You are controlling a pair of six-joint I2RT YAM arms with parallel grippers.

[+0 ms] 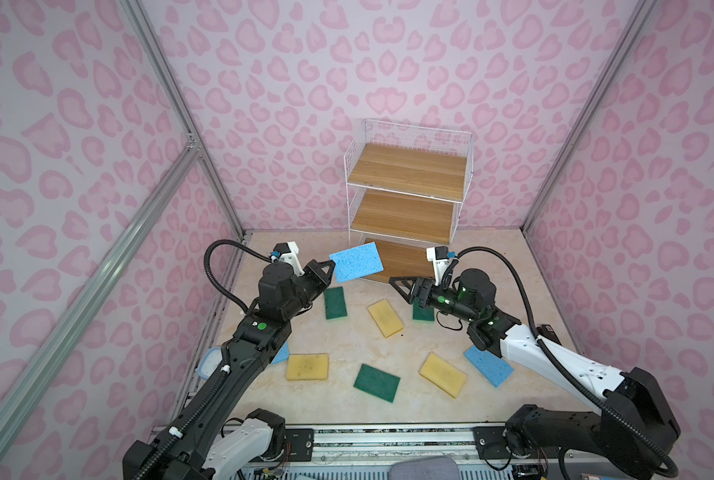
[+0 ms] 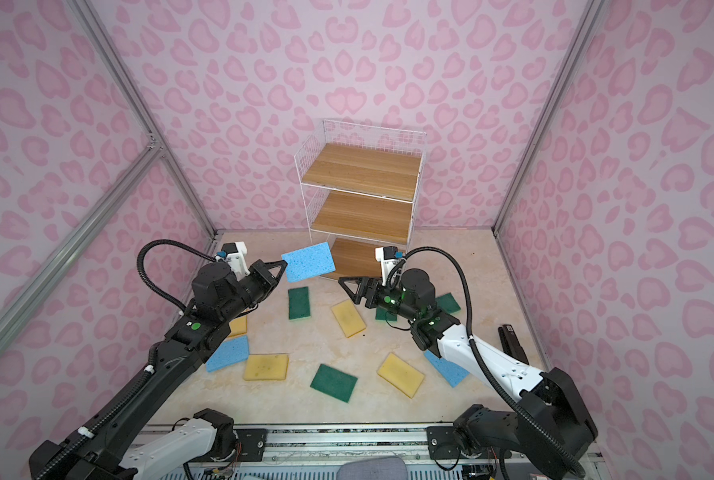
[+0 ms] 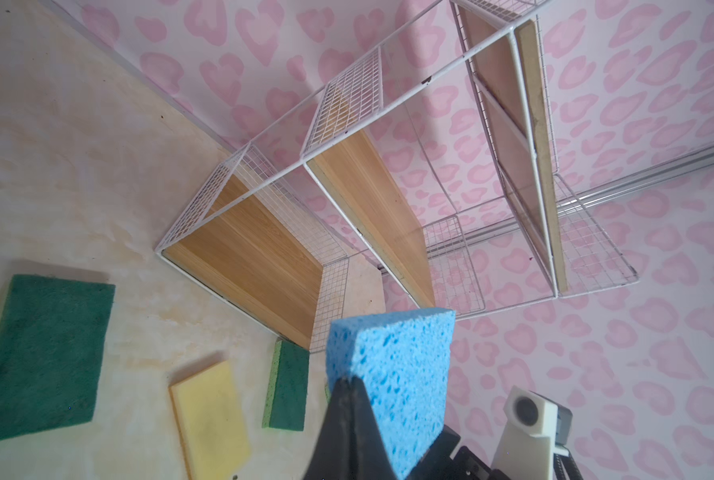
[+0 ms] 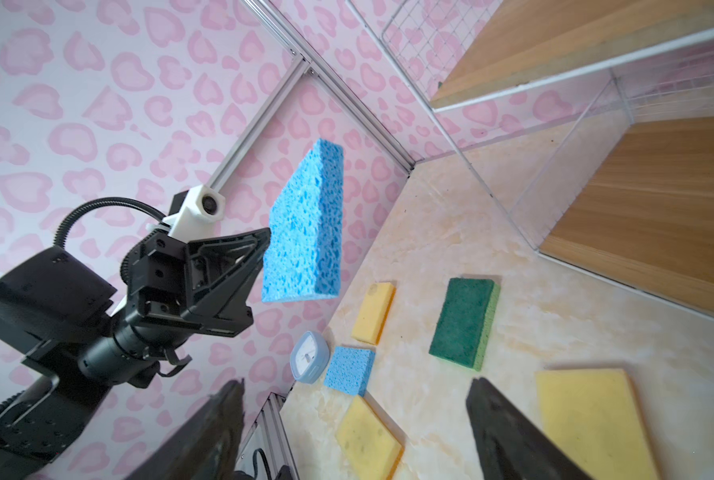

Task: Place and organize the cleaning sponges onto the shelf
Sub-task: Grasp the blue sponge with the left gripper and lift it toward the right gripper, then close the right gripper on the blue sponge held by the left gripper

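A speckled blue sponge hangs in the air. The left gripper pinches it at one short edge, jaws closed tight on it. In both top views its far edge overlaps the front left corner of the lowest tier of the shelf. The right wrist view shows a gap between the sponge and the wire frame.

The shelf stands against the back wall. Its front is open and all three boards are bare.

The right gripper hovers just before the lowest board's front edge, jaws spread wide with nothing between them.

Ten more sponges lie flat on the table:
- **Nearest the shelf:** a green sponge, a yellow sponge, and a second green one partly under the right gripper.
- **Behind the right arm:** a third green one.
- **Toward the near edge:** a loose row of yellow, green, yellow and blue, the last tucked partly under the right arm.
- **Under the left arm:** another blue one and a yellow one, both partly covered.

Bare table runs between the shelf's front edge and the first yellow sponge. Another wide bare strip runs along the table's near edge.
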